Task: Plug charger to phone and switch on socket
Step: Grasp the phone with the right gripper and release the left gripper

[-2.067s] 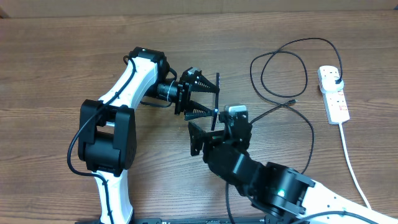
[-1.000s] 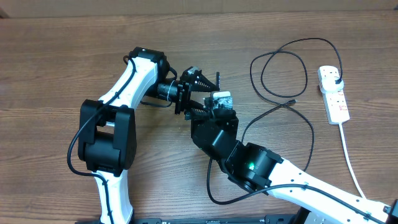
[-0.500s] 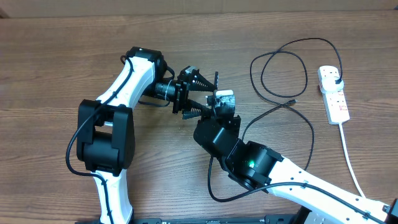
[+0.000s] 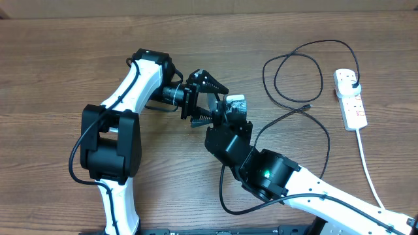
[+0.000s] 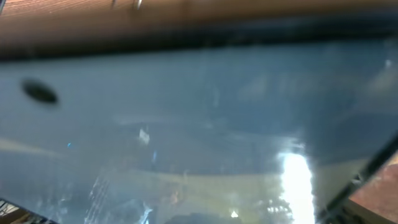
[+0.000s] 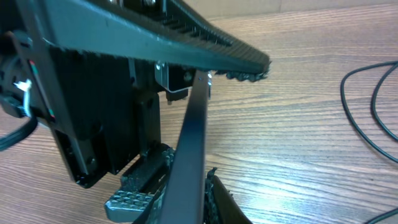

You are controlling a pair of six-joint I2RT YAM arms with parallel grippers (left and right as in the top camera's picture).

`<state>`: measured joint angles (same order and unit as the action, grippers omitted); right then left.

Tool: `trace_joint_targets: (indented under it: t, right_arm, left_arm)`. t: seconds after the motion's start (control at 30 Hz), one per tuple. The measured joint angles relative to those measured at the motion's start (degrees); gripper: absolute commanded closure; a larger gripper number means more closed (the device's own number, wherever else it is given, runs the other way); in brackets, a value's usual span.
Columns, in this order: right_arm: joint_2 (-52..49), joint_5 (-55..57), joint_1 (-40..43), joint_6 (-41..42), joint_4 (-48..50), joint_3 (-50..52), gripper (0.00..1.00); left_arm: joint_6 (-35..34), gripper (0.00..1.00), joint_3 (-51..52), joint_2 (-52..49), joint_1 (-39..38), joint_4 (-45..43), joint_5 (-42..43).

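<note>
right claw [image 6: 184,200] clenched on the phone [image 6: 189,140], which stands edge-on between its pads. left claw [image 4: 221,104] released, jaws spread wide around the phone's upper part. charger [image 4: 307,105] and socket [image 4: 350,104] lie well apart from both claws.

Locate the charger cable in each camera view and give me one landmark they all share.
Overhead: the charger loops right of centre, left of the socket.
Left wrist: not in it; the phone fills the frame.
Right wrist: the charger curves in at the right edge.
Shared landmark: the wooden table.
</note>
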<state>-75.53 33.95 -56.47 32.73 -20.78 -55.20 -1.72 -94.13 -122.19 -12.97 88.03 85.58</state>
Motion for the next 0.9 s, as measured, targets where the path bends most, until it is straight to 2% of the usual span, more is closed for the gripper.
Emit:
trace_joint_targets:
  t: [0.3,0.43,0.5,0.73,0.9]
  right_arm:
    - [0.8,1.0,-0.1,0.0,-0.3,0.0,0.96]
    - [3.2,2.1,-0.2,0.4,-2.3,0.0,0.96]
    - [5.7,2.3,0.1,2.2,-4.3,0.0,0.96]
    - [17.6,0.8,6.5,18.3,-17.1,0.0,0.96]
    - [20.6,-8.1,11.6,28.5,-18.6,0.0,0.96]
  left_arm:
    - [0.4,0.0,-0.3,0.0,6.3,1.5,-1.0]
    - [4.6,0.0,-2.4,0.1,11.8,7.9,-1.9]
    - [6.5,0.0,-3.2,0.8,14.7,8.3,-2.6]
    - [9.2,0.0,-3.7,11.4,25.3,8.5,-9.2]
    - [9.5,0.0,-4.0,23.3,33.4,8.6,-15.0]
